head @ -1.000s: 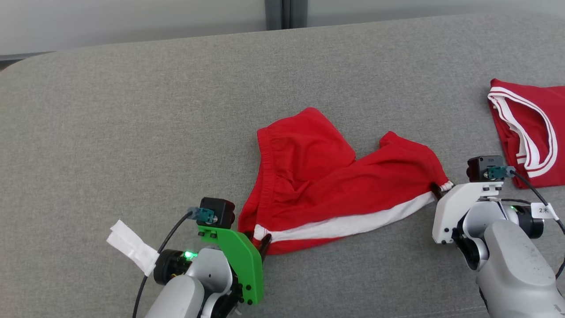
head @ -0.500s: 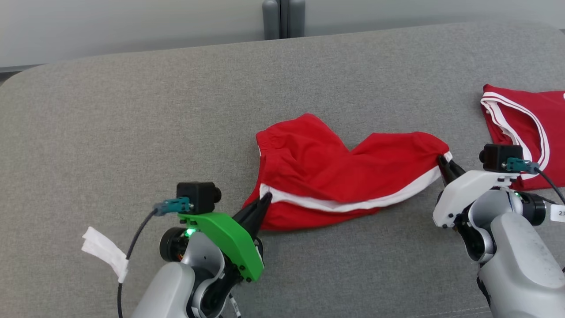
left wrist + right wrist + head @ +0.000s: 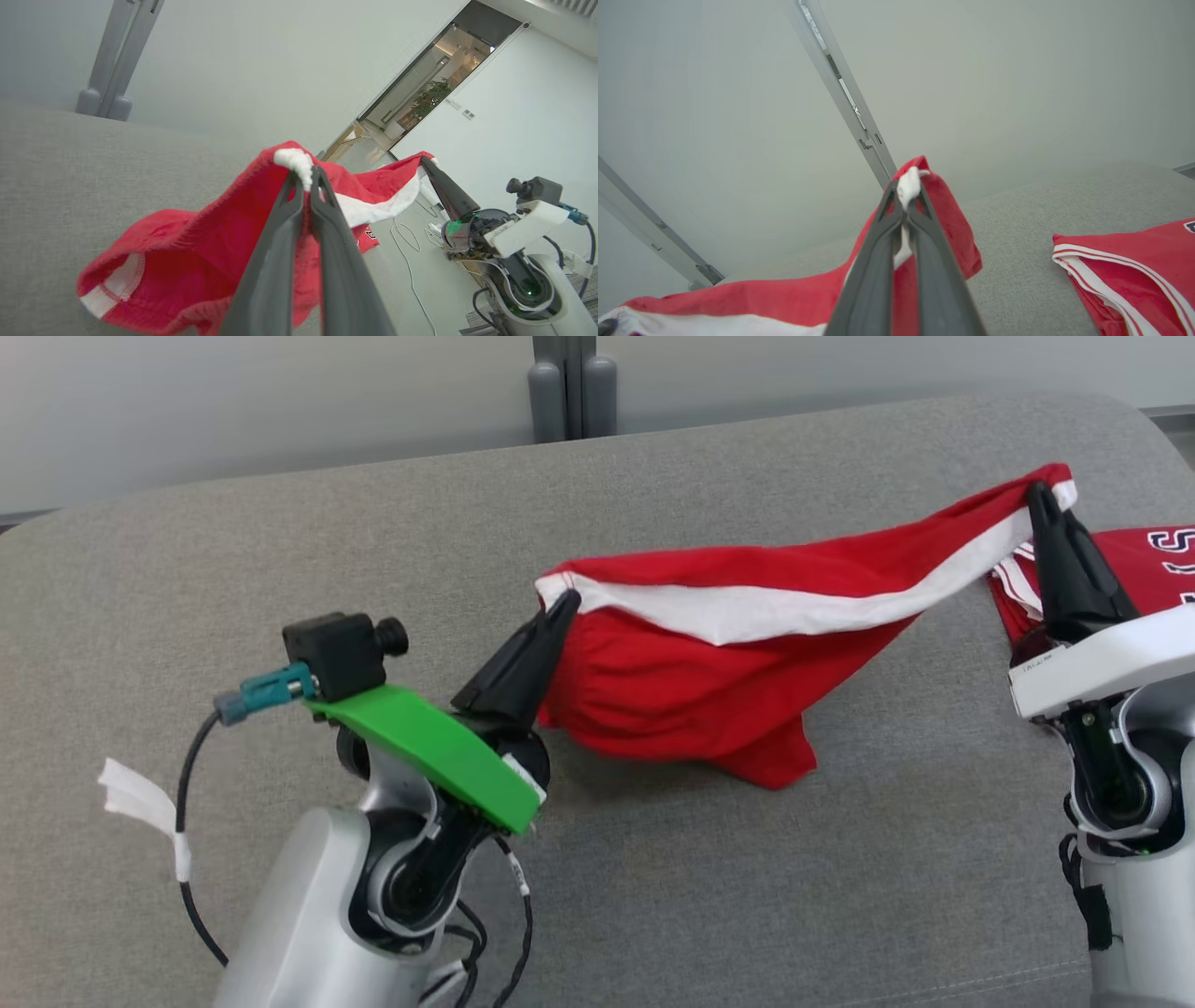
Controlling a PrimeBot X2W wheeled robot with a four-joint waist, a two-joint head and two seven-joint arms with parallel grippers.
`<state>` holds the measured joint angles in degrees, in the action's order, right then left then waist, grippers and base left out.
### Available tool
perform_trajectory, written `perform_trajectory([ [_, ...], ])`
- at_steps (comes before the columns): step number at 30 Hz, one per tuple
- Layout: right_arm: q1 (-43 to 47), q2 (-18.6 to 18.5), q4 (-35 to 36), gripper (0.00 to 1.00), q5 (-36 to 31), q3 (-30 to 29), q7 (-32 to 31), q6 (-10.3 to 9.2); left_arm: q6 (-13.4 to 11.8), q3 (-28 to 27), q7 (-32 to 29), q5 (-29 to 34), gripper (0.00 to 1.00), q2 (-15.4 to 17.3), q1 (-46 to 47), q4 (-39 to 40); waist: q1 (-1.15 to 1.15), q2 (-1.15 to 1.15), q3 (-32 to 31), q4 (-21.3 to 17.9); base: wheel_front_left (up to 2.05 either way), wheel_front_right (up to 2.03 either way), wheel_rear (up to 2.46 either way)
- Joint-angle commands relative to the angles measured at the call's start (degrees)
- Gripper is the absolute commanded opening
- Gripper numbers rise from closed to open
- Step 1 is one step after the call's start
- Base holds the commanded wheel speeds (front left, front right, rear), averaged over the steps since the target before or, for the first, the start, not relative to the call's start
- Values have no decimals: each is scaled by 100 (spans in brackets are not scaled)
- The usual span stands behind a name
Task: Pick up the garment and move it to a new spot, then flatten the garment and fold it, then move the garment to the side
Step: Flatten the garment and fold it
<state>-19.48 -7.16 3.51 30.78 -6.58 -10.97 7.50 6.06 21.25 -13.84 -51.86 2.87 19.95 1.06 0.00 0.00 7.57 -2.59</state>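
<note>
**While both claws pinch, the garment hangs between them**

When I look along the left claw [image 3: 306,179], I see its two dark fingers pressed together on a white-trimmed corner of the red garment [image 3: 709,681]. The right claw [image 3: 906,193] is closed in the same way on the opposite white-trimmed corner, and a small piece of white cloth comes out above its tips.

From the head camera, the right claw stands higher and further back than the left one. The white stripe [image 3: 775,611] therefore runs as a sloping line from one claw to the other. Below the stripe the red cloth sags in loose folds over the grey fabric surface [image 3: 280,569]. The lowest fold comes very near this surface, but I cannot tell if it touches.

At the right edge a second red garment [image 3: 1148,569], with white trim and some letters, lies flat on the same surface, just behind the right claw. Beyond the far edge of the surface, a grey post [image 3: 565,392] rises before a pale wall.
</note>
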Motion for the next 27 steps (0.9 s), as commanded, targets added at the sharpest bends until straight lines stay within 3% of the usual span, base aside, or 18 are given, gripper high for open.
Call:
perform_trajectory([
  [1, -175, 15, 120, 0, -12, -18, -131, -3, 30, -45, -52, -114, 0, 13, 233, 34, 0, 0, 122, -77, 0, 0, 0],
  [5, -790, 68, -10, 0, -107, 63, -494, -3, 42, -301, -79, -349, 0, 16, 873, -130, 0, 0, 472, -224, 0, 0, 0],
  [11, -2385, 152, -1250, 0, -302, 329, -280, -2, 95, -738, 484, -47, 0, 216, 2398, -981, 0, 0, 1228, -482, 0, 0, 0],
  [15, -3627, 260, -2270, 0, -384, 401, 477, -2, 133, -885, 1155, 277, 0, 387, 3511, -1655, 0, 0, 1697, -679, 0, 0, 0],
  [20, -4957, 381, -3208, 0, -328, 301, 1903, -2, 146, -618, 2119, 564, 0, 652, 4698, -2067, 0, 0, 2082, -809, 0, 0, 0],
  [23, -5492, 404, -3358, 0, -264, 448, 2461, -2, 145, -310, 2592, 461, 0, 812, 5134, -2027, 0, 0, 2194, -821, 0, 0, 0],
  [27, -5699, 358, -3144, 0, -126, 476, 2611, -2, 147, 113, 2862, 354, 0, 1039, 5312, -1789, 0, 0, 2252, -782, 0, 0, 0],
])
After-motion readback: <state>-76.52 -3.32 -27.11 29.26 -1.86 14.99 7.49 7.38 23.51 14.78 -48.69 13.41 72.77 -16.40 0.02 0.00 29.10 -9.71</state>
